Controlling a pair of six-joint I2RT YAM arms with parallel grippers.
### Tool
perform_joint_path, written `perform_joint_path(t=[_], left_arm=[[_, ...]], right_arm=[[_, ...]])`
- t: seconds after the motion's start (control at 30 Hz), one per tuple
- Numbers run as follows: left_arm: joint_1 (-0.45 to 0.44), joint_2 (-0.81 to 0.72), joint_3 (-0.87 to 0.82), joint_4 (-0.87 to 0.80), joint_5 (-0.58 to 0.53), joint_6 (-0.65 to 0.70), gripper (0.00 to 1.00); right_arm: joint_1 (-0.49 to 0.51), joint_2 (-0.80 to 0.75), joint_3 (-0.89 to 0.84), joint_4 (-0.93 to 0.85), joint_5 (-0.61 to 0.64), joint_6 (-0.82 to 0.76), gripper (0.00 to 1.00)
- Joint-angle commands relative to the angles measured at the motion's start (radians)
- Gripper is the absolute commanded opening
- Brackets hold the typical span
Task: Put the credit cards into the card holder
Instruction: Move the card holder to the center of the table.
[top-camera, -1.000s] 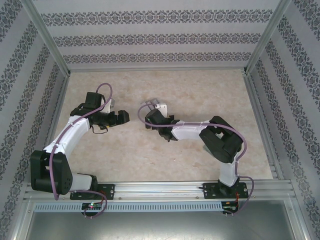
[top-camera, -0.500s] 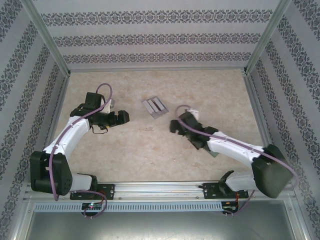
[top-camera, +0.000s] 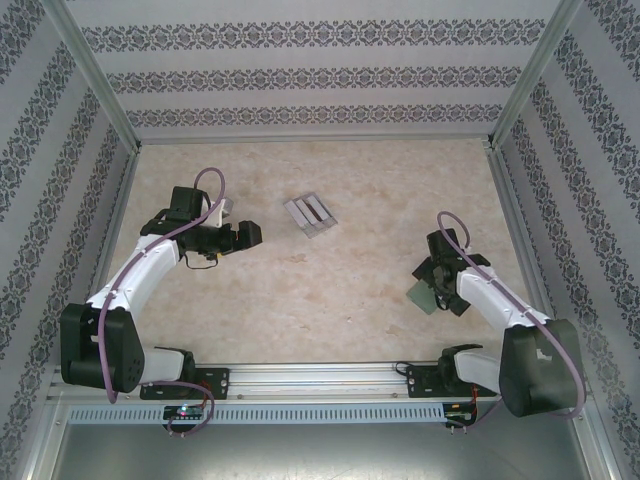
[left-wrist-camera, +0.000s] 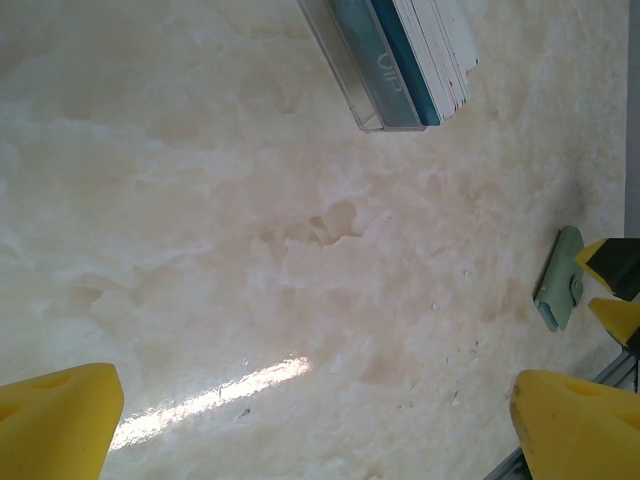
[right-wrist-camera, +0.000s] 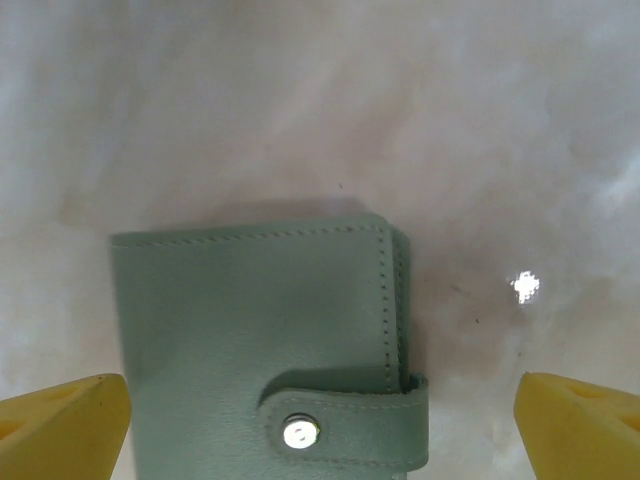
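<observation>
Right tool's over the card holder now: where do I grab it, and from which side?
The card holder lies flat and snapped shut, and the open right tool has a finger to each side of it. I'd come straight down from above and pinch across its two side edges, the fold and the snap-tab edge.

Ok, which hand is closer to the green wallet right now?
Right. The right hand hovers directly over the wallet, opened wide. The left hand is far off on the other side, closer to the card stand.
</observation>
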Motion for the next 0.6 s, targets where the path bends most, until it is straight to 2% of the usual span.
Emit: perform_joint_path(t=[0.0,0.1,0.2,0.3,0.43,0.5,0.57], left_arm=[[0.008,-0.002,-0.006,0.021,0.027,0.0,0.99],[0.006,-0.005,-0.018,0.029,0.024,-0.014,0.99],[0.006,0.003,-0.016,0.036,0.046,-0.02,0.99],[0.005,0.024,-0.021,0.062,0.079,-0.053,0.98],[-0.03,0.064,-0.041,0.106,0.143,-0.117,0.94],[-0.068,0.06,-0.037,0.091,0.118,-0.124,0.93],[-0.108,0.047,-0.058,0.105,0.091,-0.144,0.93]], right_arm=[[0.018,0.028,-0.019,0.072,-0.182,-0.098,0.98],[0.114,0.016,0.027,0.094,-0.223,-0.189,0.97],[0.222,0.008,0.026,0.194,-0.268,-0.24,0.95],[0.308,0.056,0.025,0.316,-0.358,-0.221,0.93],[0.412,0.101,0.046,0.431,-0.412,-0.208,0.94],[0.41,0.099,0.079,0.369,-0.397,-0.238,0.94],[0.396,0.061,0.097,0.269,-0.304,-0.26,0.95]])
